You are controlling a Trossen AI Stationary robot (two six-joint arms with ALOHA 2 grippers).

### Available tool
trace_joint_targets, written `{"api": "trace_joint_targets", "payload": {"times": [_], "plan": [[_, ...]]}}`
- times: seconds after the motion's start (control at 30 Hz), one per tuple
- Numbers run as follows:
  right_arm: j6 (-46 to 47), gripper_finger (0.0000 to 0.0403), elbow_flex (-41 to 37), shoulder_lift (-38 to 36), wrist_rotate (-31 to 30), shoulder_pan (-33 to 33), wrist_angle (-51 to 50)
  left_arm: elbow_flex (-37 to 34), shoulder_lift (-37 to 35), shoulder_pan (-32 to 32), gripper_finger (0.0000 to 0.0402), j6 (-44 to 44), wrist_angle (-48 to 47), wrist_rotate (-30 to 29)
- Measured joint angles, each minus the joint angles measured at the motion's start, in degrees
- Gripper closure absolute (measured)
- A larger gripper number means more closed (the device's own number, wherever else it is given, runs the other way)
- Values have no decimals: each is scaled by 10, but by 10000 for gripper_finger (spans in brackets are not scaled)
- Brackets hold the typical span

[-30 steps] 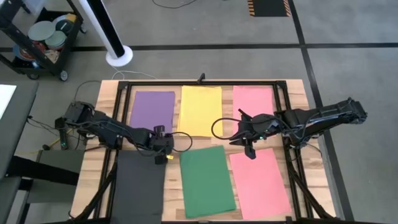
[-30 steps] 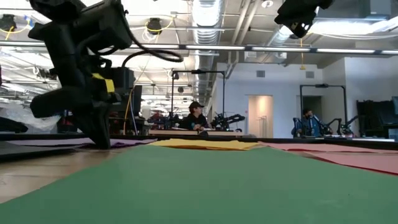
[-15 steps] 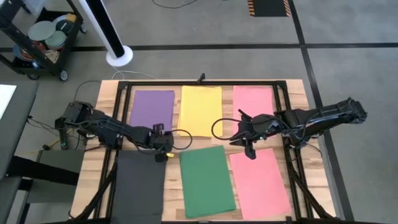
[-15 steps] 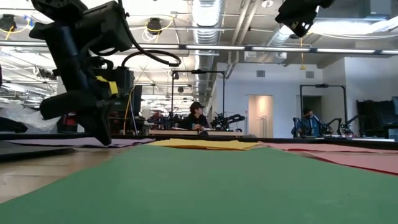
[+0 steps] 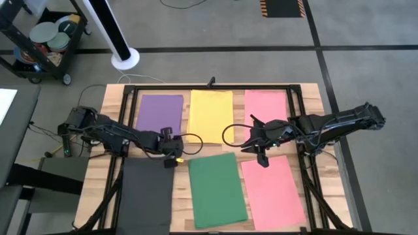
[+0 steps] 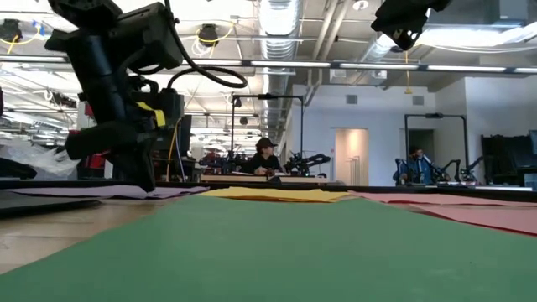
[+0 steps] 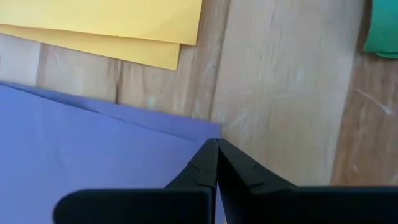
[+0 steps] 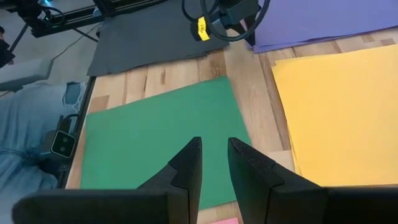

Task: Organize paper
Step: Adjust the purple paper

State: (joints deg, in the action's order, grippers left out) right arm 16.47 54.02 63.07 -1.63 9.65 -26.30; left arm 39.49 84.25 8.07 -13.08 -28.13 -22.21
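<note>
High view: six sheets are seen laid out on the wooden table, with purple paper, yellow paper and pink paper in the far row, and black paper, green paper and a second pink sheet in the near row. The left gripper is pressed together at the purple sheet's corner. The right gripper is held slightly spread, empty, above the green sheet's edge.

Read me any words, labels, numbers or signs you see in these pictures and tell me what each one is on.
No text can be read anywhere.
Yellow tag on the left arm's cable: marks too small to read.
Yellow-and-black striped floor mat: a hazard pattern only, no words.
Coloured paper sheets: blank.
</note>
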Motion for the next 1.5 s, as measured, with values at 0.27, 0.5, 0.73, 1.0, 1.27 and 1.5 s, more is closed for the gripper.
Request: {"api": "trace_joint_targets", "payload": {"times": [0.27, 0.5, 0.73, 1.0, 1.27, 1.5], "plan": [[0, 326, 0, 0, 0, 0, 0, 39, -1, 10, 401, 0, -70, 70], [0, 326, 0, 0, 0, 1, 0, 9, 2, 9, 401, -3, -55, 85], [0, 326, 0, 0, 0, 1, -1, -12, 0, -5, 402, -2, -27, 87], [0, 326, 0, 0, 0, 1, -3, -13, 1, -27, 402, 15, -12, 88], [0, 326, 0, 0, 1, 1, -4, -11, 2, -32, 401, 13, -12, 25], [0, 326, 0, 0, 4, 1, -4, -9, 2, -34, 401, 8, -8, 36]]}}
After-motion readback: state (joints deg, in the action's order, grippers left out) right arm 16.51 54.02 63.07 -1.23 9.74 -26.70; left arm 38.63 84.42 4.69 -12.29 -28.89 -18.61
